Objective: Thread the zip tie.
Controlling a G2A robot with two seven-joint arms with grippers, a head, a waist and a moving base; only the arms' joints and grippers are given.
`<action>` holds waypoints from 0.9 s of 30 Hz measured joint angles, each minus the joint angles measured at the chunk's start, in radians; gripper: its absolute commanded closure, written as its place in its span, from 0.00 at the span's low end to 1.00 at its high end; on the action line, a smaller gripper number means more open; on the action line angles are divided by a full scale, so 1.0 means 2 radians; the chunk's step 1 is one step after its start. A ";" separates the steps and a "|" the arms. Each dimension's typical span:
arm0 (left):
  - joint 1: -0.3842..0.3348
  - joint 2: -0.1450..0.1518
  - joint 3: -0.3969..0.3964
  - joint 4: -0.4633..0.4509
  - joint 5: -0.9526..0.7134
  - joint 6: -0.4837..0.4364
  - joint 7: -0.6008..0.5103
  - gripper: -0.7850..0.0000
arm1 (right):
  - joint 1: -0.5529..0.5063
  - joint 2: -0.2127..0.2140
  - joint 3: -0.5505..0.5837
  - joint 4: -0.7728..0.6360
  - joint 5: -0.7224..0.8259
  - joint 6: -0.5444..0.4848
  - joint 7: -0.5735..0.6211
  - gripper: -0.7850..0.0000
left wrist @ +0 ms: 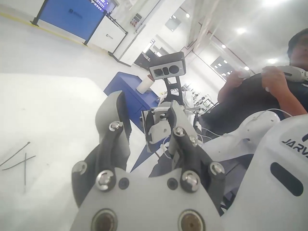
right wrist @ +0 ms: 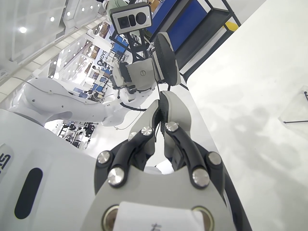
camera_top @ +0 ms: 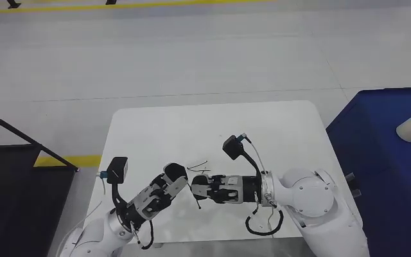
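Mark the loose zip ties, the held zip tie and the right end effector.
loose zip ties point(left wrist: 25, 160): left wrist view, where strands cross.
held zip tie point(camera_top: 198, 203): top view, tail hanging below fingertips.
right end effector point(right wrist: 160, 108): right wrist view, between the shut fingertips.

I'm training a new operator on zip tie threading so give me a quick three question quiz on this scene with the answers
1. True or false: the left gripper has its jaws shut.
2. What is pinched in the jaws of the right gripper? A) a zip tie B) a cable C) nothing
3. Fill in: the loose zip ties lie on the white ____.
Key: 1 false; 2 A, the held zip tie; 3 table.
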State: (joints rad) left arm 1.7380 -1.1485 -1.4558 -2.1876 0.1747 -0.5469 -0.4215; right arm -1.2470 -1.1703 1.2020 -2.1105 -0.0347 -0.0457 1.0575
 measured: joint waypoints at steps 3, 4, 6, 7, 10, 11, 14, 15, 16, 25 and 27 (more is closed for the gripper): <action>0.005 0.001 -0.003 -0.001 0.004 -0.005 0.002 0.62 | 0.001 0.001 0.000 0.000 0.002 0.001 0.000 1.00; 0.007 0.001 -0.004 -0.002 0.006 -0.006 0.003 0.64 | 0.001 0.002 0.000 -0.001 0.002 0.002 0.000 1.00; 0.010 0.001 -0.005 -0.002 0.009 -0.008 0.004 0.67 | 0.002 0.003 -0.002 -0.002 0.000 0.003 0.001 1.00; 0.011 0.002 -0.006 -0.003 0.013 -0.008 0.005 0.67 | 0.002 0.003 -0.004 -0.003 -0.001 0.003 0.002 1.00; 0.013 0.002 -0.005 -0.004 0.019 -0.009 0.009 0.80 | 0.003 0.004 -0.007 -0.005 -0.002 0.004 0.001 1.00; 0.013 0.002 -0.005 -0.004 0.020 -0.009 0.009 0.83 | 0.003 0.004 -0.008 -0.005 -0.003 0.004 0.001 1.00; 0.013 0.003 -0.004 -0.005 0.024 -0.010 0.011 0.97 | 0.003 0.006 -0.009 -0.006 -0.003 0.003 0.000 1.00; 0.013 0.003 -0.003 -0.005 0.025 -0.010 0.011 0.98 | 0.003 0.006 -0.009 -0.006 -0.003 0.004 -0.001 1.00; 0.014 0.003 -0.003 -0.005 0.026 -0.011 0.012 1.00 | 0.003 0.007 -0.009 -0.006 -0.003 0.004 -0.001 1.00; 0.014 0.004 -0.003 -0.002 0.028 -0.014 0.014 1.00 | 0.005 0.010 -0.010 -0.007 -0.002 0.005 -0.004 0.00; 0.013 0.005 -0.004 -0.002 0.028 -0.016 0.016 1.00 | 0.007 0.010 -0.009 -0.005 0.003 0.008 -0.008 0.00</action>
State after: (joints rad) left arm 1.7640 -1.1392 -1.4641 -2.1917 0.2303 -0.5787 -0.3899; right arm -1.2323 -1.1498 1.1831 -2.1215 -0.0288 -0.0303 1.0406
